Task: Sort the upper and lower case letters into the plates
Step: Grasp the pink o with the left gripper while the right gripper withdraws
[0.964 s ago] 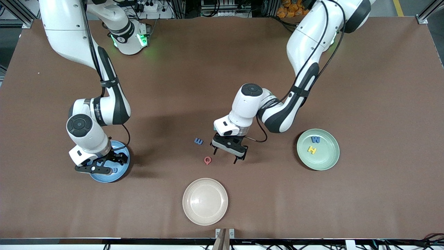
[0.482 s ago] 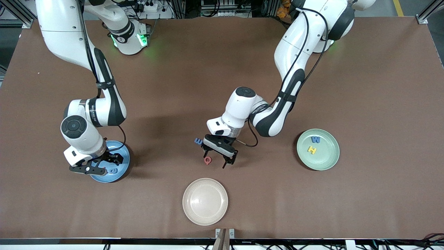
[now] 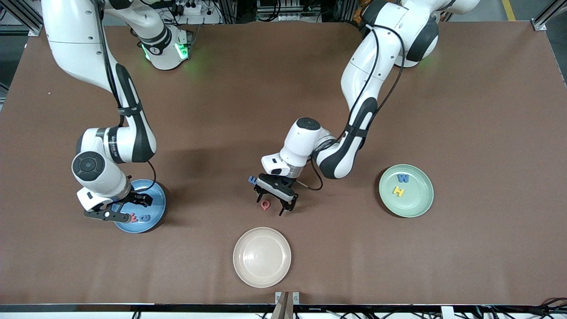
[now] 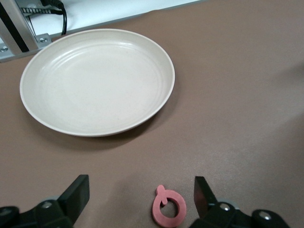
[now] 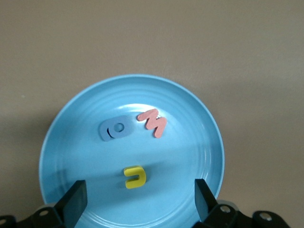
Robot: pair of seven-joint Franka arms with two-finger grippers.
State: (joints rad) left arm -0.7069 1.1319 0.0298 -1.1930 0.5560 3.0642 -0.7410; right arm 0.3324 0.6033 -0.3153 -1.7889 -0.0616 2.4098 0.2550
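While the right gripper (image 3: 116, 212) waited spread over the blue plate (image 3: 157, 208), the left gripper (image 3: 275, 200) hung unclenched over the red Q (image 3: 265, 204), which lay between its fingers, tail toward twelve o'clock in the left wrist view.

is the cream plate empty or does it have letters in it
Empty. The cream plate shows only bare ridged surface in the left wrist view, and the front view shows no letters in it either.

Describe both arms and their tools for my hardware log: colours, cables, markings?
Both arms are glossy white with black joint sections and a thin black cable along them. The left tool and the right tool are black two-finger units. Green lights glow at the right arm's base.
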